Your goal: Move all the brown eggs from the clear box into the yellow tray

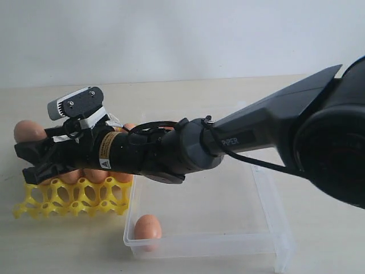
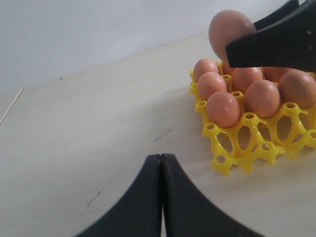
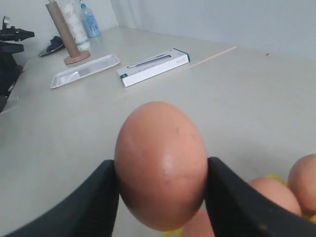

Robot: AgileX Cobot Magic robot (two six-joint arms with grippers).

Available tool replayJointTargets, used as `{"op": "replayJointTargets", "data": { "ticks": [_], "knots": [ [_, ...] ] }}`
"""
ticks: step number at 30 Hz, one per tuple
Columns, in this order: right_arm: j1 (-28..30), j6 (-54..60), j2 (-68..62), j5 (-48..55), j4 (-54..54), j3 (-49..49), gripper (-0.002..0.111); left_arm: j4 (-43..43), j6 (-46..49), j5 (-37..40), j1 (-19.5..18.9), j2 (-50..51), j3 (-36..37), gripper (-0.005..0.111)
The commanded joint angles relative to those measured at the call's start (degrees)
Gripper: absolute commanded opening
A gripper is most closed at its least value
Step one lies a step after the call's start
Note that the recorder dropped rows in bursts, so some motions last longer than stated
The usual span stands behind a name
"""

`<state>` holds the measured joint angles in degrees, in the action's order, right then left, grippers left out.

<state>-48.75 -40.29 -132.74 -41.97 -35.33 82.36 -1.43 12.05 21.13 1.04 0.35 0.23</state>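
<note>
Right end effector clamps a brown egg above the yellow tray.

Your tray sat on the desk, just left of the box. One egg lay in the box's near-left corner, other eggs in the tray, and the right claw held another egg above them.

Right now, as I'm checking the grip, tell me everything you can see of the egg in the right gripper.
The egg is smooth, matte orange-brown, faintly speckled, with no visible crack. The right gripper pinches it with black fingers on two opposite sides, across its width. It hangs in the air over the yellow tray, clear of the eggs seated there.
</note>
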Motion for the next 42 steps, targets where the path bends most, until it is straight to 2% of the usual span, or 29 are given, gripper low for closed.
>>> {"op": "replayJointTargets", "data": {
  "ticks": [1, 5, 20, 25, 38, 42],
  "knots": [
    [-0.7, -7.1, -1.2, -0.4, -3.7, 1.7, 0.000, 0.0, -0.3, -0.4, 0.1, -0.3, -0.2, 0.000],
    [-0.8, -7.7, -1.3, -0.3, -7.3, 1.7, 0.000, 0.0, -0.3, -0.4, 0.1, -0.3, -0.2, 0.000],
    [-0.8, -5.8, -4.6, -1.8, -6.6, 2.1, 0.000, 0.0, -0.3, -0.4, 0.1, -0.3, -0.2, 0.000],
    [-0.8, -5.8, -6.6, -2.7, -7.2, 5.0, 0.000, 0.0, -0.3, -0.4, 0.1, -0.3, -0.2, 0.000],
    [-0.8, -8.0, -7.6, -3.0, -7.2, 6.8, 0.000, 0.0, -0.3, -0.4, 0.1, -0.3, -0.2, 0.000],
    [-0.8, -12.8, -7.1, -3.0, -7.2, 6.6, 0.000, 0.0, -0.3, -0.4, 0.1, -0.3, -0.2, 0.000]
  ]
}}
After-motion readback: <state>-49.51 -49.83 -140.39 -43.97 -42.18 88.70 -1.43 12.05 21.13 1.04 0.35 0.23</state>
